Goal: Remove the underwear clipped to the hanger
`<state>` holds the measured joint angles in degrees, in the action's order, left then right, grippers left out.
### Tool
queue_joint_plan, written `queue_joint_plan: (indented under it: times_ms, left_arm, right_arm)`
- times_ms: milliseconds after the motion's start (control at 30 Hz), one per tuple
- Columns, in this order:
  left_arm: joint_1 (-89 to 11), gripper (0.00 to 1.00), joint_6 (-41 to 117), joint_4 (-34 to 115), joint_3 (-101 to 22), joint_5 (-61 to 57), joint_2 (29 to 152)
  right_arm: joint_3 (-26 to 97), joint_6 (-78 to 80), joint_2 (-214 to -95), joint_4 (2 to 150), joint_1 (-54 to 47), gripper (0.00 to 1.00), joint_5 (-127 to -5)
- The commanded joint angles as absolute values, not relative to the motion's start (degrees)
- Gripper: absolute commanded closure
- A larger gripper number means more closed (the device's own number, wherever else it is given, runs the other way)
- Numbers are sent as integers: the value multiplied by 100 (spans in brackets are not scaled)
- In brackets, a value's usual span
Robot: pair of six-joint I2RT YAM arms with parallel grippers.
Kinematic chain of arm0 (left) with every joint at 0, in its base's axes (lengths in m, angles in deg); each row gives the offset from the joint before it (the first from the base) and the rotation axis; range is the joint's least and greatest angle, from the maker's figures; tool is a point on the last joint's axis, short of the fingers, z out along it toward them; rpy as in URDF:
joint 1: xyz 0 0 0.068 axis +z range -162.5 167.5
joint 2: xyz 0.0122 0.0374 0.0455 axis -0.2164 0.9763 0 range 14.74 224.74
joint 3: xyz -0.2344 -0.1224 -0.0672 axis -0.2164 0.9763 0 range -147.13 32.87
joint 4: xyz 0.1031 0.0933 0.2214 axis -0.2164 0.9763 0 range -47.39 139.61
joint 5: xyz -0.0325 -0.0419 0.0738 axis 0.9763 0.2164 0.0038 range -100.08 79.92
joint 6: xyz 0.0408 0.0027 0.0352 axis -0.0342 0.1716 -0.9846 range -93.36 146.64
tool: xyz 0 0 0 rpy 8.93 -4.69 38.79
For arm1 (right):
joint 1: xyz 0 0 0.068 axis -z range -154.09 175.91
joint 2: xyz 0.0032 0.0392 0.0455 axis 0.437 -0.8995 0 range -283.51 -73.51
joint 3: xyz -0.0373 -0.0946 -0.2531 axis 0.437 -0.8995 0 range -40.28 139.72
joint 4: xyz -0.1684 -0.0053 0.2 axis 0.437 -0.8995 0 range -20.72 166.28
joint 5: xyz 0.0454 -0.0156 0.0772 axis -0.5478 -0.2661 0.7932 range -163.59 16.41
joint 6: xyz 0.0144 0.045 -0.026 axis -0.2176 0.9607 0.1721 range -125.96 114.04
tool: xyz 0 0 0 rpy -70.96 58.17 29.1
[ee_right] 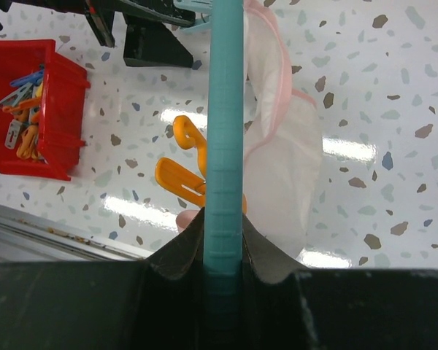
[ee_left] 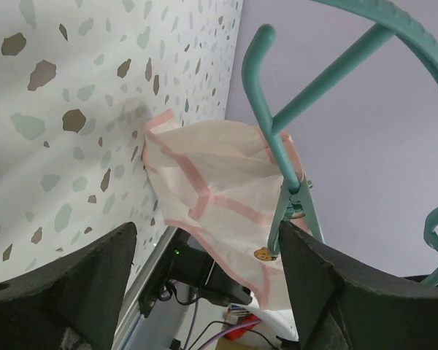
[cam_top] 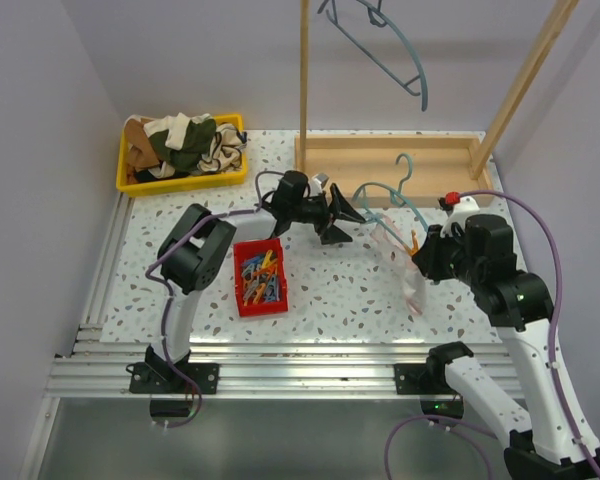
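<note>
- Underwear: one pale piece, clipped to teal hanger; second hanger above.
- Red bin holds pegs; yellow tray, clothes.
- Right gripper clamps teal hanger; left gripper gapes.

A white table flecked with brown and grey chips fills the middle, closed in by plain pale lilac walls at nine, twelve and three o'clock. A bare wooden stand rises at one o'clock. Ribbed metal rails edge six o'clock, where lamp glare streaks the tabletop.

A robotics lab — aluminium rails, speckled test table, bare walls.
</note>
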<state>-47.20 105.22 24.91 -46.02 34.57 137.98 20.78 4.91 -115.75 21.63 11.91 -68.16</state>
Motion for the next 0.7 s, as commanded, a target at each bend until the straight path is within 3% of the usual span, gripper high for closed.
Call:
queue_joint_plan:
  times_ms: [0,200,333,400,667]
  left_arm:
    - [-4722,20,10652,2082,-4298,3580,13604]
    - [-4730,23,11573,641,-3639,3555,13200]
    - [-4722,12,11892,280,-3489,3510,13111]
    - [-4722,1,12189,-36,-3437,3458,13102]
    - [-4730,0,13061,-995,-3682,3395,13418]
  right_arm:
    - [2379,423,-11561,2495,1150,100,-6902]
    - [2326,414,-11623,2504,1132,100,-6972]
    - [2291,414,-11632,2521,1124,100,-6972]
    - [2265,414,-11649,2521,1132,100,-6955]
    - [2203,423,-11605,2539,1132,100,-6823]
